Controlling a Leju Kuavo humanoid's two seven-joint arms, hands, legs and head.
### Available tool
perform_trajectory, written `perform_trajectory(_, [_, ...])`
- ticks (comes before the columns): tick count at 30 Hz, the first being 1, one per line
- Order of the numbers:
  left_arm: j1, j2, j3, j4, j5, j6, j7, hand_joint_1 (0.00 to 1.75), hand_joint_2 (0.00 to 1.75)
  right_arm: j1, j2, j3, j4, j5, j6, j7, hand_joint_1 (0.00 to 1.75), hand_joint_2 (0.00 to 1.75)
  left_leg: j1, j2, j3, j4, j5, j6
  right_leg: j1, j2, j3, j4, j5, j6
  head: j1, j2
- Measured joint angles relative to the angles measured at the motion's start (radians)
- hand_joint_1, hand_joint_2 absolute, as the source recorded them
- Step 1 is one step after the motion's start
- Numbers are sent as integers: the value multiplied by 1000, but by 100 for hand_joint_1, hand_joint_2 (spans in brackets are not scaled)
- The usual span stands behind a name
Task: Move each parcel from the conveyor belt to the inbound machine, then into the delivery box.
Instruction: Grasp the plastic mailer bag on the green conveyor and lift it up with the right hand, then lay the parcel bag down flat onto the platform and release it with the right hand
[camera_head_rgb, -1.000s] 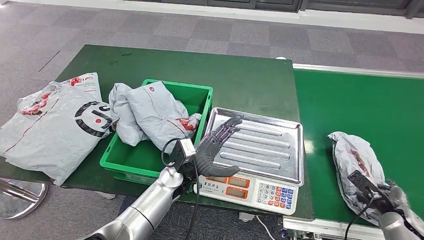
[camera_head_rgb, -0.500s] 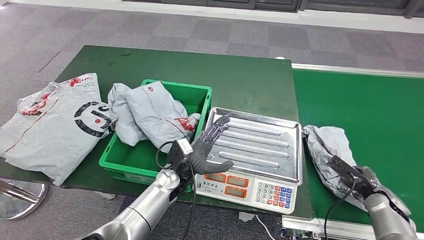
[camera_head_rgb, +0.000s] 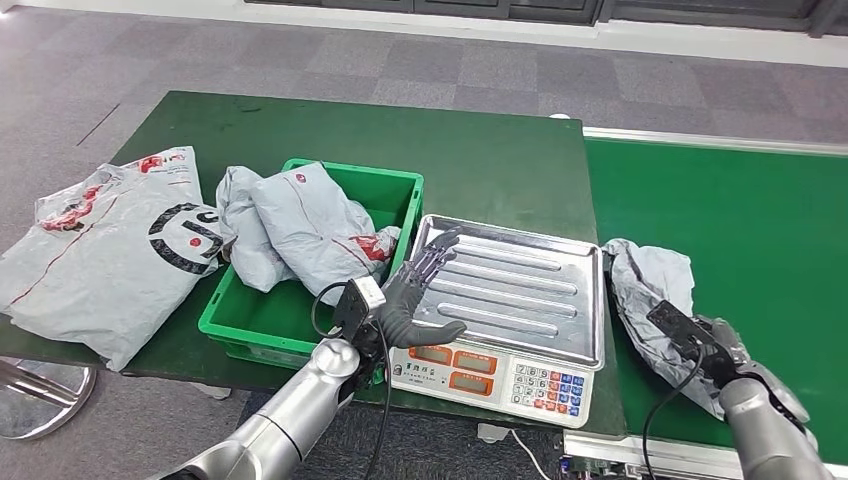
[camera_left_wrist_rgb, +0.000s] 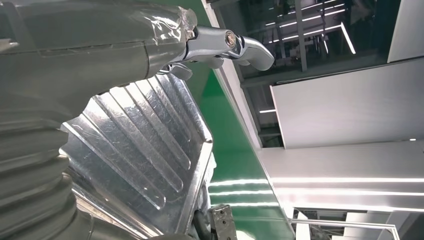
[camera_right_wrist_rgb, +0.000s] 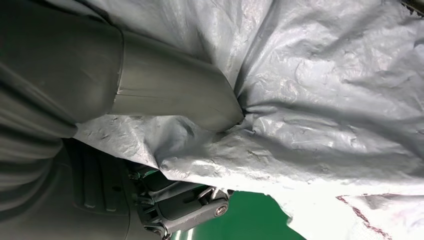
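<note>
At the lower right of the head view, the right robot hand (camera_head_rgb: 735, 360) grips a crumpled grey parcel (camera_head_rgb: 650, 290) that lies on the green conveyor belt (camera_head_rgb: 740, 210), just beside the right edge of the scale (camera_head_rgb: 510, 300). The parcel's long axis runs from the upper left toward the lower right of the frame, its far end close to the steel tray's corner and its near end under the robot hand. The right wrist view confirms the hold: the thick grey thumb (camera_right_wrist_rgb: 175, 85) presses a deep crease into the plastic, with the darker fingers tucked beneath the bag. The coming move, as I judge it, is a short carry leftward onto the tray, so the parcel must clear the raised rim.

The left robot hand (camera_head_rgb: 420, 290) is empty, its fingers spread and extended over the left part of the tray; whether it touches the metal cannot be told. It is farther from the parcel than the right one.

A green box (camera_head_rgb: 395, 190) holding grey parcels sits left of the scale on the green surface (camera_head_rgb: 450, 140).
</note>
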Motion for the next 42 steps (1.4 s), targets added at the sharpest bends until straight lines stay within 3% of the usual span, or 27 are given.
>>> perform_trajectory(3, [0,0,1,0,-2,4,0,0,175,0,5,0,-3,-21,-44,-36,175,175,0,0,0,0,0,0,0,0,0,0,0,0,0,0])
perform_trajectory(7, [2,1,4,-2,-4,4,0,0,175,4,20,-5,-55,-117,-195,-158,175,175,0,0,0,0,0,0,0,0,0,0,0,0,0,0])
perform_trajectory(10, [3,1,8,-4,-9,5,0,0,175,34,31,-25,-170,-231,-284,-252,175,175,0,-2,0,0,0,0,0,-1,0,0,0,0,0,0])
perform_trajectory(14, [4,1,9,-7,-13,24,0,0,175,103,37,-57,-402,-306,-316,-285,175,175,0,-3,0,0,0,0,0,-3,0,0,0,0,0,0])
perform_trajectory(21, [24,2,28,-49,-6,93,0,0,175,248,62,-54,-864,-200,-563,-356,175,175,0,-2,-2,-1,0,0,0,-2,-2,0,-1,-1,0,0])
perform_trajectory(24, [39,2,36,-87,-5,131,-1,0,175,288,73,-26,-990,-148,-614,-349,175,175,0,-2,-2,-1,0,0,0,-2,-2,0,-1,-1,0,0])
perform_trajectory(26, [54,7,38,-130,-21,210,-1,0,175,298,74,7,-1033,-126,-603,-328,175,175,0,-1,-3,-2,0,0,0,-1,-3,0,-1,-1,0,0])
perform_trajectory(29, [72,30,11,-227,-81,499,-1,0,175,295,64,75,-1053,-110,-518,-295,175,175,0,0,-2,-2,0,0,0,0,-4,0,-1,-1,0,0])
perform_trajectory(31, [75,44,-11,-273,-99,627,-2,0,175,294,58,113,-1059,-106,-493,-290,175,175,0,-1,-3,-1,0,0,0,-1,-3,0,-1,-1,0,0])
perform_trajectory(34, [80,66,-38,-320,-99,694,-1,0,175,280,47,160,-1061,-65,-445,-283,175,175,1,-2,-3,-2,1,-1,0,-2,-3,1,-1,-1,0,0])
perform_trajectory(37, [81,89,-64,-362,-74,796,-2,0,175,242,13,241,-1034,47,-308,-281,175,175,1,1,-3,-2,1,-2,0,1,-4,1,-1,-1,0,0])
perform_trajectory(42, [88,103,-55,-396,-28,744,-1,0,175,127,-25,405,-915,65,-79,-262,175,175,1,0,-3,-2,2,-2,0,0,-4,1,0,-1,0,0])
